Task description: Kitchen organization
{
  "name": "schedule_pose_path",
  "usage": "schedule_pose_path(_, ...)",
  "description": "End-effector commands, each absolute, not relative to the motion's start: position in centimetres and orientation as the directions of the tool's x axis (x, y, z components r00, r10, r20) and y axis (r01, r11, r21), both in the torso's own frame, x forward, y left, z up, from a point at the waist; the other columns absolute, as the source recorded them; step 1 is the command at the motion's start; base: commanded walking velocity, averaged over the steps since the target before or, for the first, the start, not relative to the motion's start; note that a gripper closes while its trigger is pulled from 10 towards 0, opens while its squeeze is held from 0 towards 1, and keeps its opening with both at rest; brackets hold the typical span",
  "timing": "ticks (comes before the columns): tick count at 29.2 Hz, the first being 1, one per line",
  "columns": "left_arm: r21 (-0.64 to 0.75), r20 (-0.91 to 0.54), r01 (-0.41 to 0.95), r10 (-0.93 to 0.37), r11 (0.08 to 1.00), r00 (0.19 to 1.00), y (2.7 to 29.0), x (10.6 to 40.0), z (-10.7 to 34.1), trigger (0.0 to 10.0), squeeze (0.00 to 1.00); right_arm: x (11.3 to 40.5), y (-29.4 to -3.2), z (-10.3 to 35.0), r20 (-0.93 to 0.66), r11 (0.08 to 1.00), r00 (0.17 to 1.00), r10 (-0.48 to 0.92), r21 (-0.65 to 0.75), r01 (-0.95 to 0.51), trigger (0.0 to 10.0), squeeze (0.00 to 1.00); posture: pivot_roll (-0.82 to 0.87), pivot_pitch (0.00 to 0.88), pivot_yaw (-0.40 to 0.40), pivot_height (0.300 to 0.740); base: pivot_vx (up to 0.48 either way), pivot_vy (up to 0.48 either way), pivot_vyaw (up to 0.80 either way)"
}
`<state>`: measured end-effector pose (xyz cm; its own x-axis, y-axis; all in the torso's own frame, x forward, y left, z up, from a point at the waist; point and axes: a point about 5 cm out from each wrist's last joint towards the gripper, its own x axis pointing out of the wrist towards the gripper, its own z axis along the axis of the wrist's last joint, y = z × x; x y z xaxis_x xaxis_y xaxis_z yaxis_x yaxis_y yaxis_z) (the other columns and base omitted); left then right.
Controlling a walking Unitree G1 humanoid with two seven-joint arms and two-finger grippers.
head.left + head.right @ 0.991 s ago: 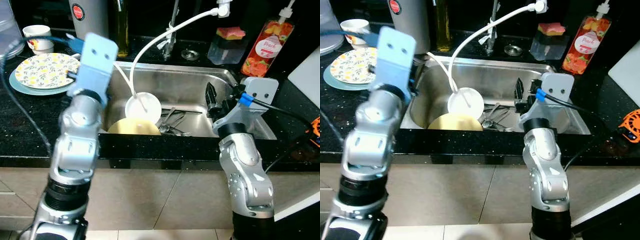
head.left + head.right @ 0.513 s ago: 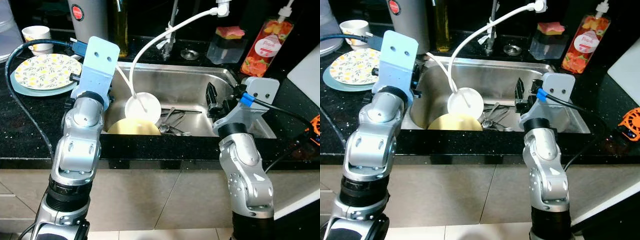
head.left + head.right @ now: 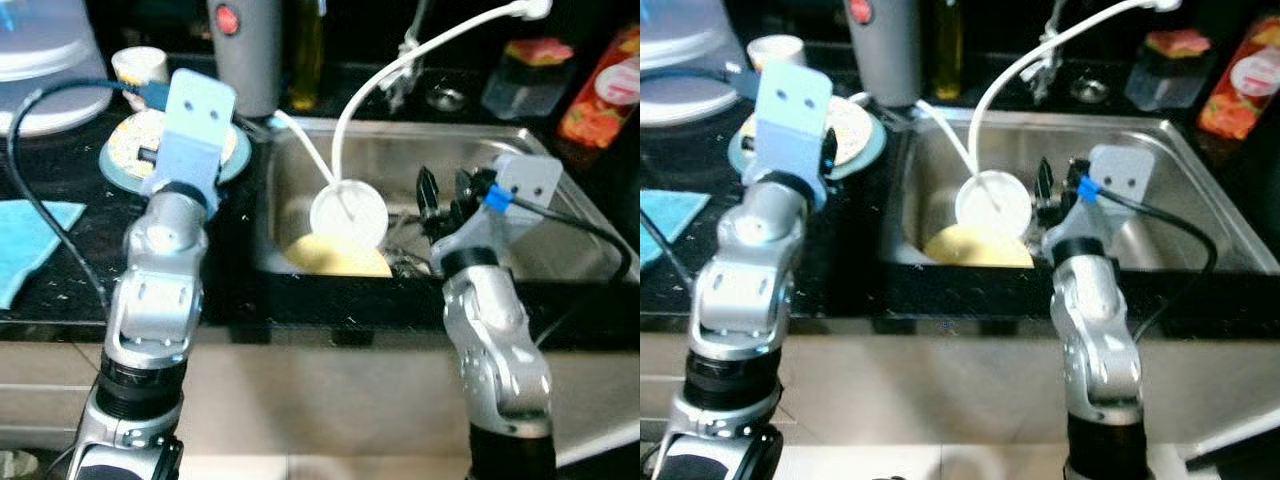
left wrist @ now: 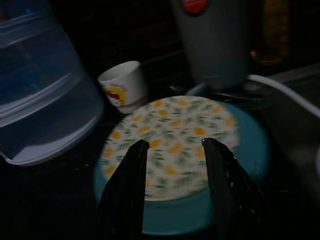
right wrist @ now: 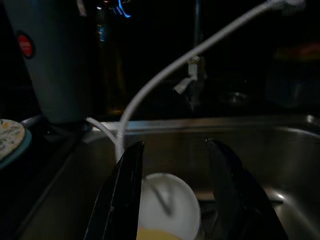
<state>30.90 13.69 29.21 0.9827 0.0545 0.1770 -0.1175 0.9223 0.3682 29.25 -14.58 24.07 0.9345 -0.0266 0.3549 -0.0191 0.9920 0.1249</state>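
left gripper fingers apart, empty, over the floral plate stacked on a teal plate on the dark counter left of the sink | right gripper fingers apart, empty, above the sink | white bowl and yellow plate in the sink | white cup beside the plates

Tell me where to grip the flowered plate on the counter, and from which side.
Grip the flowered plate at its near rim, probably coming from the front with the left end effector, already open above it. It lies flat on a teal plate, so one finger must slip under the raised edge.
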Motion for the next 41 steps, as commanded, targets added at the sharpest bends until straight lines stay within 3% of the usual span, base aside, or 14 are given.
schedule_pose_path(1, 0.374, 0.172, -0.108, 0.046, 0.921, 0.984, 13.6, 30.8, 29.1, 10.0, 0.00, 29.2, -14.3, 23.9, 0.343, 0.991, 0.939, -0.020, 0.128, -0.025, 10.0, 0.00, 0.25, 0.057, -0.077, 0.740, 0.000, 0.000, 0.00)
schedule_pose_path(20, 0.385, 0.158, -0.077, 0.016, 0.920, 0.987, 13.3, 30.8, 29.0, 10.0, 0.00, 29.1, -14.3, 23.9, 0.345, 0.991, 0.938, -0.025, 0.131, -0.022, 10.0, 0.00, 0.26, 0.060, -0.076, 0.740, 0.000, 0.000, 0.00)
schedule_pose_path(31, 0.570, 0.109, 0.059, -0.146, 0.820, 0.983, 12.3, 31.7, 30.4, 10.0, 0.00, 29.3, -14.3, 24.0, 0.347, 0.992, 0.938, -0.015, 0.125, -0.030, 10.0, 0.00, 0.28, 0.059, -0.073, 0.740, 0.000, 0.000, 0.00)
schedule_pose_path(34, 0.649, 0.058, 0.121, -0.208, 0.751, 0.976, 12.5, 32.1, 30.3, 10.0, 0.00, 29.3, -14.3, 24.0, 0.349, 0.992, 0.937, -0.013, 0.123, -0.032, 10.0, 0.00, 0.28, 0.058, -0.072, 0.740, 0.000, 0.000, 0.00)
schedule_pose_path(36, 0.759, -0.075, 0.242, -0.289, 0.604, 0.954, 13.1, 32.6, 29.0, 10.0, 0.00, 29.3, -14.3, 24.1, 0.350, 0.992, 0.937, -0.011, 0.122, -0.035, 10.0, 0.00, 0.28, 0.057, -0.073, 0.740, 0.000, 0.000, 0.00)
schedule_pose_path(37, 0.759, -0.075, 0.242, -0.289, 0.604, 0.954, 13.1, 32.6, 29.0, 10.0, 0.00, 29.3, -14.3, 24.1, 0.350, 0.992, 0.937, -0.011, 0.122, -0.035, 10.0, 0.00, 0.28, 0.057, -0.073, 0.740, 0.000, 0.000, 0.00)
schedule_pose_path(38, 0.830, -0.180, 0.323, -0.330, 0.454, 0.927, 13.5, 32.8, 27.9, 10.0, 0.00, 29.4, -14.3, 24.2, 0.351, 0.992, 0.936, -0.009, 0.122, -0.037, 10.0, 0.00, 0.28, 0.058, -0.076, 0.740, 0.000, 0.000, 0.00)
schedule_pose_path(39, 0.830, -0.180, 0.323, -0.330, 0.454, 0.927, 13.5, 32.8, 27.9, 10.0, 0.00, 29.4, -14.3, 24.2, 0.351, 0.992, 0.936, -0.009, 0.122, -0.037, 10.0, 0.00, 0.28, 0.058, -0.076, 0.740, 0.000, 0.000, 0.00)
schedule_pose_path(41, 0.861, -0.254, 0.377, -0.353, 0.341, 0.900, 13.8, 33.1, 27.1, 10.0, 0.00, 29.4, -14.3, 24.2, 0.351, 0.992, 0.936, -0.005, 0.123, -0.040, 10.0, 0.00, 0.28, 0.058, -0.082, 0.740, 0.000, 0.000, 0.00)
